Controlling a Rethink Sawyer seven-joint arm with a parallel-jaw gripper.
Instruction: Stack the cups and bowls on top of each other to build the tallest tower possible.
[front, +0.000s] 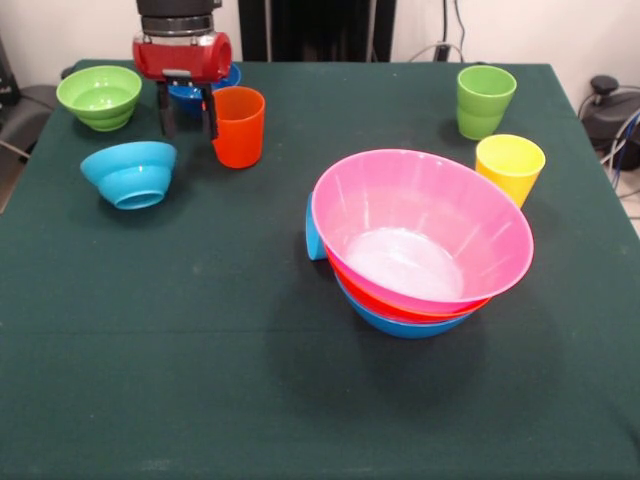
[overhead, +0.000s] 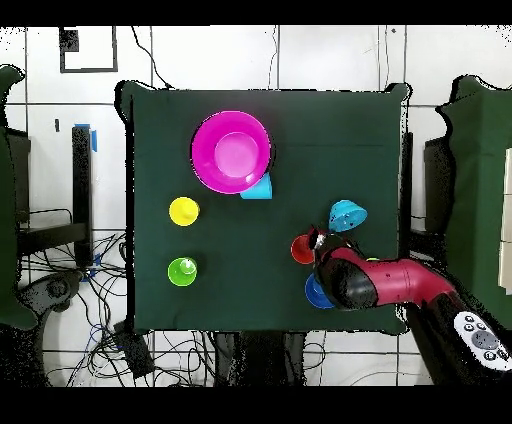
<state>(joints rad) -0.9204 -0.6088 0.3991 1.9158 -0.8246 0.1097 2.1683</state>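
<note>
My gripper (front: 187, 122) hangs open at the back left of the front view, just left of the upright orange cup (front: 238, 127), with nothing between its fingers. A dark blue bowl (front: 222, 78) peeks out behind it. The tower (front: 420, 235) stands mid-table, tilted: pink bowl on top, orange bowl (front: 400, 305) under it, blue bowl (front: 405, 325) lowest. A light blue cup (front: 314, 232) lies against the tower's left side. A green bowl (front: 100, 95) and a tipped light blue bowl (front: 130, 172) sit at the left. A green cup (front: 485, 100) and a yellow cup (front: 510, 165) stand at the right.
In the overhead view the arm (overhead: 385, 282) reaches in from the lower right over the dark blue bowl (overhead: 315, 293), next to the orange cup (overhead: 301, 250). The dark green cloth (front: 150, 350) covers the table. Cables lie on the floor around it.
</note>
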